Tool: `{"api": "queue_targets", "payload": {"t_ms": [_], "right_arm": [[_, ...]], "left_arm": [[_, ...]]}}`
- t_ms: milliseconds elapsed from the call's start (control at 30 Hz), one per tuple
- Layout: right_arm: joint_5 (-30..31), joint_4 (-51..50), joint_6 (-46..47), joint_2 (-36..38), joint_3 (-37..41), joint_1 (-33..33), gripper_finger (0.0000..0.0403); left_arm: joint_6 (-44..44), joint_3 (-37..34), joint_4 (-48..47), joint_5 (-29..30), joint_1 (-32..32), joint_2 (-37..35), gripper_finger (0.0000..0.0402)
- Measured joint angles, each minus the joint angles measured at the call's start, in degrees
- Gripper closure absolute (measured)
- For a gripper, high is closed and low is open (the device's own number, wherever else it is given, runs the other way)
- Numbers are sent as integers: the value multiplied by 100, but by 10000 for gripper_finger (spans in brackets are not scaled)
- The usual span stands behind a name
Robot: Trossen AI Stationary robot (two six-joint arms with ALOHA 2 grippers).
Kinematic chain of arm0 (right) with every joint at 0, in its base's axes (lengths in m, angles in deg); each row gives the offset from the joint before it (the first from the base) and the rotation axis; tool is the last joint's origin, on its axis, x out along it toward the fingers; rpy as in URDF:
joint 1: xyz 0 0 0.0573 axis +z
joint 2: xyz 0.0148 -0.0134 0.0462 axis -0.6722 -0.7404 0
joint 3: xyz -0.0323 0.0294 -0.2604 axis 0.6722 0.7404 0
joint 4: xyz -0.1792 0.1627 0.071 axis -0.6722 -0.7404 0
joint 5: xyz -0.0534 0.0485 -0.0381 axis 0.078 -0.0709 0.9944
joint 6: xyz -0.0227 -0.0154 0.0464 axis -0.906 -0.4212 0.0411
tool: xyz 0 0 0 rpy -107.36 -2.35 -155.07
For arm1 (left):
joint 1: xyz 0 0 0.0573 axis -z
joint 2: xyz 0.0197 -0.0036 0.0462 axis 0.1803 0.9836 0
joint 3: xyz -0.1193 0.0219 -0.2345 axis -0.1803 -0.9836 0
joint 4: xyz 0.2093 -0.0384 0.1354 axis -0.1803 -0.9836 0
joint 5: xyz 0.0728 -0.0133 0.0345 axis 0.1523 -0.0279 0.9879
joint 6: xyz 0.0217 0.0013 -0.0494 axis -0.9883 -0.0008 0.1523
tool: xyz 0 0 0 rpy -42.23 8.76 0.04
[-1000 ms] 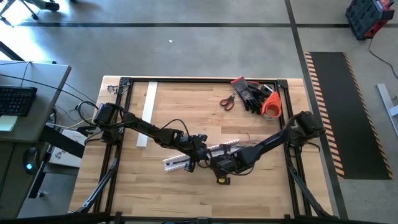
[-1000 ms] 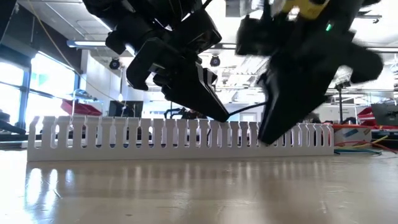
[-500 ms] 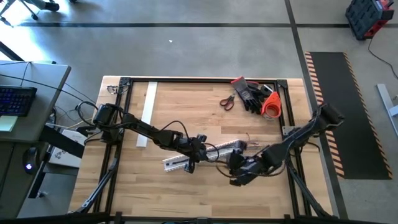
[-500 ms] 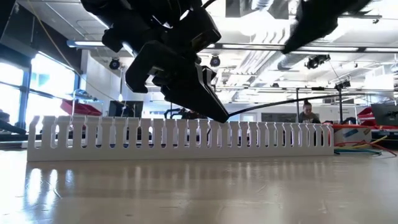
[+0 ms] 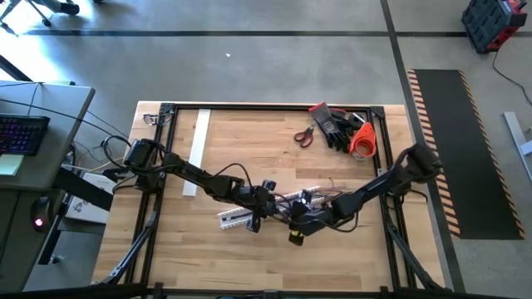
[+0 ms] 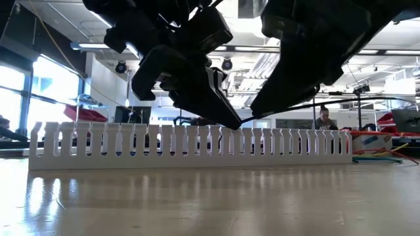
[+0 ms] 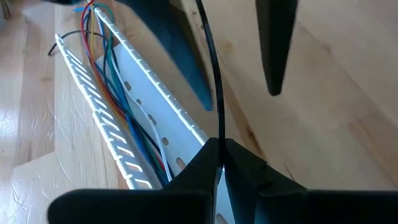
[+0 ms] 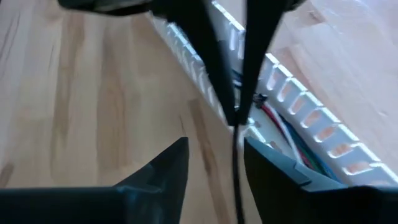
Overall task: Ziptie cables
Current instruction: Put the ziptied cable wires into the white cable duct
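The cables, red, blue, green and orange wires, lie along the channel of the white comb-toothed duct, and their ends splay past its far end; the right wrist view shows the cables too. My left gripper is over the duct's middle, shut on a thin black ziptie. My right gripper is open just beside it, a finger on either side of the ziptie's strap without touching. In the low view both grippers hang above the duct. My left gripper pinches the black ziptie's strap between its two fingertips, slanting down from the table's left over the duct. The strap runs on from the fingertips toward my right gripper, lifted off the table.
Scissors, black gloves and an orange object lie near the far right corner. A long white strip lies along the left side. A small yellow thing sits near my right gripper. Bare wood lies toward the near edge.
My right gripper rose and swung away toward the table's right, then came back down beside my left gripper, with the strap between its fingers. My left gripper kept its hold and stayed where it was.
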Motion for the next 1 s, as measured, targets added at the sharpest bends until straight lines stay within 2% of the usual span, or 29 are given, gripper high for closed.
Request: {"api": "queue_targets", "payload": {"t_ms": [400,633,733,833,1000], "right_arm": [[363,78,-128,-163,-37,23,397],[280,-10,-86,-163,-37,25,401],[277,-10,-86,-163,-37,21,402],[275,-4,-86,-163,-37,23,403],[297,126,-152,-163,-37,51,403]], "left_arm": [[49,-2,28,7,0,2,396],[164,-2,39,35,10,7,397],[469,-2,65,160,13,7,394],[548,-2,35,170,-37,-33,375],[562,-22,-150,236,-101,-233,318]]}}
